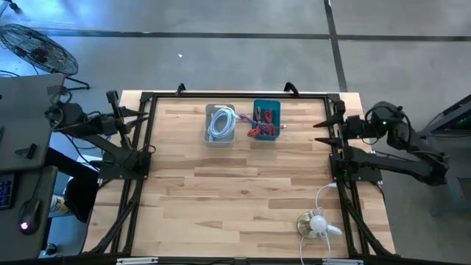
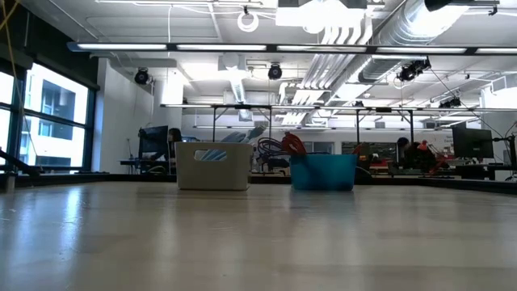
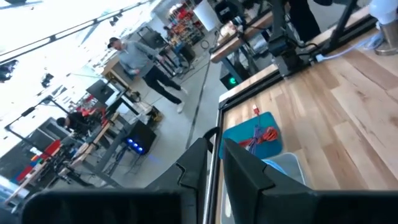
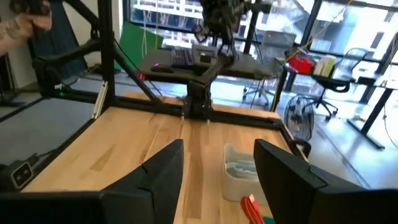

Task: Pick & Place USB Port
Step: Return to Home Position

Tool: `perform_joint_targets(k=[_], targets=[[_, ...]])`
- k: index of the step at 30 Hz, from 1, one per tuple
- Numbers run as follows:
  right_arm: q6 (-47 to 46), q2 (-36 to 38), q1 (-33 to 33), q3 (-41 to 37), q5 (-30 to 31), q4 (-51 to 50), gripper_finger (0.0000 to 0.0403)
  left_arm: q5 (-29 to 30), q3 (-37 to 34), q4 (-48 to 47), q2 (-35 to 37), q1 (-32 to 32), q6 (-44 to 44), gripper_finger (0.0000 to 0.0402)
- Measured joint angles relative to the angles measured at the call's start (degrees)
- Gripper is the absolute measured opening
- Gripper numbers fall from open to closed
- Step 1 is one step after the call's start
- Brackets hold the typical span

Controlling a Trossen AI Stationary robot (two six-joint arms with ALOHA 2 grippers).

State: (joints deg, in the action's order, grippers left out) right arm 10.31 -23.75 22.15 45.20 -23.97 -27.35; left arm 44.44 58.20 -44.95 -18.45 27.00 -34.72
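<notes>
Flanking the table point(image 1: 243, 191), left hand point(image 3: 214, 144) and right hand point(image 4: 219, 146) stand parted; wrist views show this plainest.

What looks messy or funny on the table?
Only a little. The red cables are heaped in the blue bin and poke up above its rim, with one orange end lying over the edge. The gray bin beside it looks tidy, and nothing is spilled on the table.
</notes>
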Motion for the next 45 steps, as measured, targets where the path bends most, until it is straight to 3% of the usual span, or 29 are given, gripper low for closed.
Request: perform_joint_targets(k=[9, 17, 28, 38, 45], targets=[[-3.32, 0.99, 0.02, -8.69, -3.02, 7.18, 0.0189, -1.78, -13.80, 6.12, 11.22, 0.00, -0.39, 0.0049], [-7.05, 1.01, 0.00, -17.69, -5.56, 18.55, 0.0187, -3.53, -19.82, 6.84, 12.15, 0.02, -0.82, 0.0049], [-9.45, 1.28, 1.21, -28.39, -7.16, 28.40, 0.0186, -4.48, -20.58, 7.08, 15.80, 0.02, -0.99, 0.0049], [-13.29, 2.13, 4.10, -40.04, -10.94, 46.11, 0.0186, -4.43, -23.51, 7.74, 16.43, 0.02, -0.98, 0.0049], [-14.36, 2.13, 6.40, -42.39, -13.35, 47.13, 0.0186, -4.41, -23.54, 7.90, 16.43, 0.00, -0.87, 0.0049]])
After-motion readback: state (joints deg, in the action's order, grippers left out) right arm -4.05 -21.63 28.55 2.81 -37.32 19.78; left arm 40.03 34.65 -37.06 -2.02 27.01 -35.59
